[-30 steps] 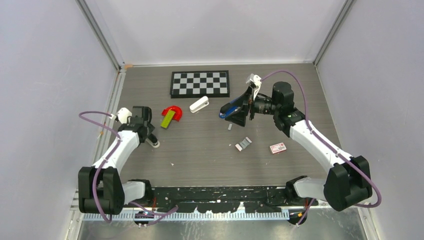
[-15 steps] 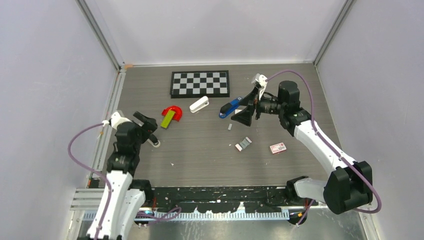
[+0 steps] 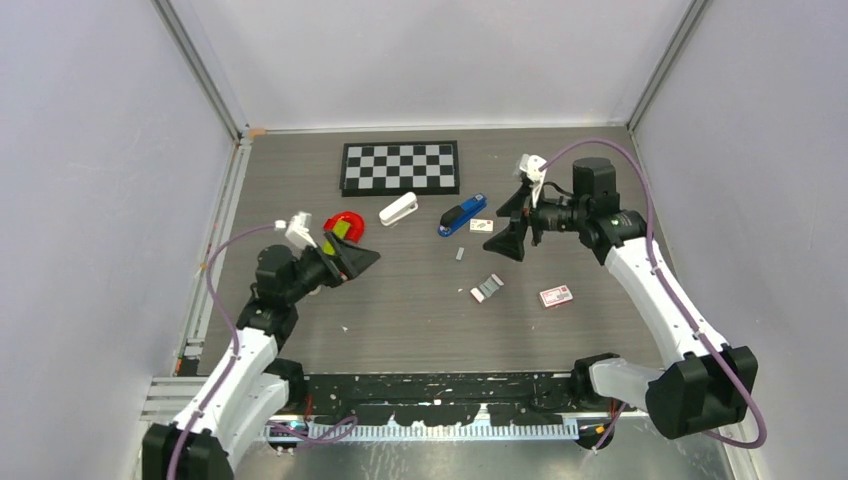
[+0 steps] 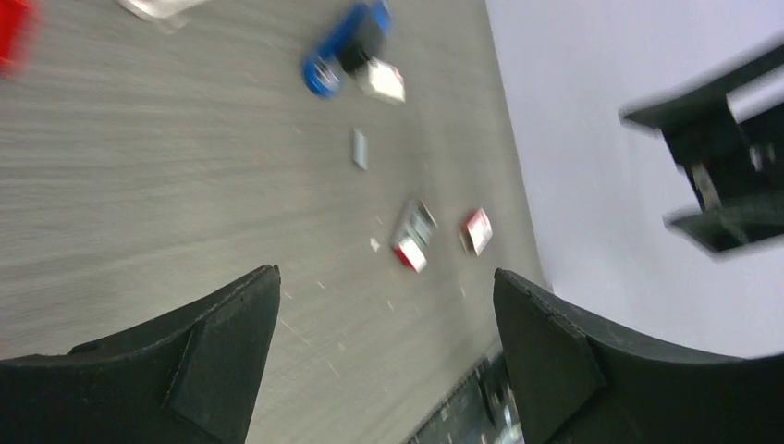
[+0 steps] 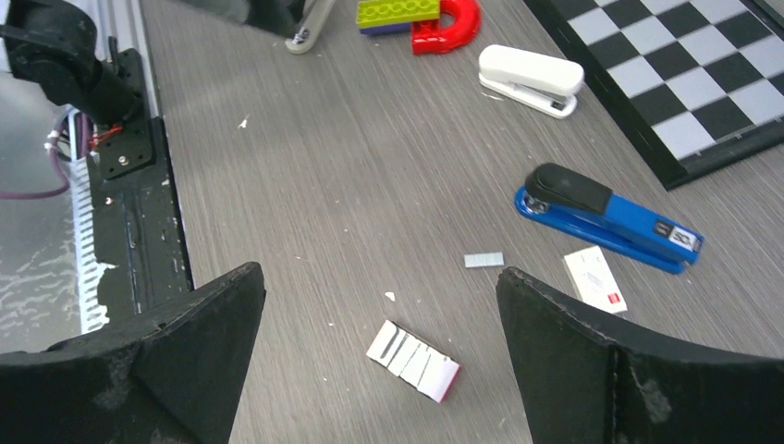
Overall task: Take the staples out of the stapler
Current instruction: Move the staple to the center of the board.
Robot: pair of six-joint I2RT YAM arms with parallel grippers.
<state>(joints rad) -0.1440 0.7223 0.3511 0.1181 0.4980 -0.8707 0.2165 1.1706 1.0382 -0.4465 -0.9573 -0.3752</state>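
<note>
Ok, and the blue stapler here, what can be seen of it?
The blue stapler is small, glossy plastic by its look, with a black piece at one end and a small label at the other. It appears shut and lies on the grey table, just off a corner of the chessboard, near the white stapler. A small white box lies against or just beside it; a loose staple strip lies apart. Nothing holds it.

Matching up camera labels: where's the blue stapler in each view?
Top external: blue stapler mid-table, below the checkerboard's right corner.
Left wrist: blue stapler top centre, blurred.
Right wrist: blue stapler right of centre.
Shared landmark: grey staple strip lying beside it, visible in all three.
</note>
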